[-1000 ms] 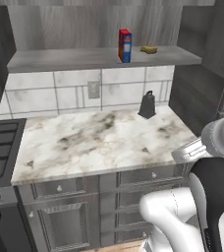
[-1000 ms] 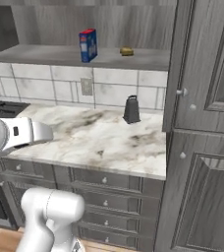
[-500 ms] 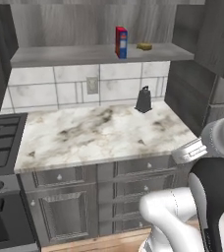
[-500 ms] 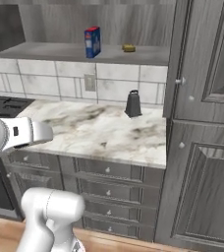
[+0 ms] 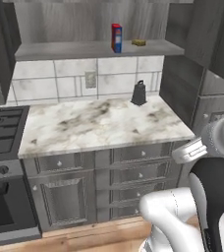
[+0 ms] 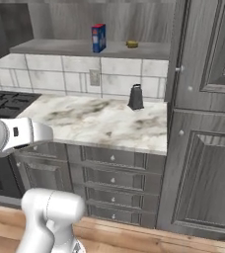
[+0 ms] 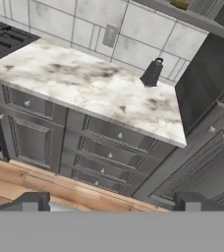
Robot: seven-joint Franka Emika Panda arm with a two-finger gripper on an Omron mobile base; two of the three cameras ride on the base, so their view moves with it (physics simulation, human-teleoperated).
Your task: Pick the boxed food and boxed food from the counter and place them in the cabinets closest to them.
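One red boxed food (image 5: 116,37) stands upright on the cabinet shelf (image 5: 60,49), at twelve o'clock above the counter (image 5: 84,130); gripper (image 7: 111,202) released, fingers spread wide.

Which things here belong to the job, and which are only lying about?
Job:
red carton, on the shelf
counter
cabinets

Lying about:
dark grater on the counter
small yellow thing on the shelf
stove
wall outlet

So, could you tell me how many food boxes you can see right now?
1: a red boxed food stands upright on the shelf, beside a small yellow item. A second box may be hidden.
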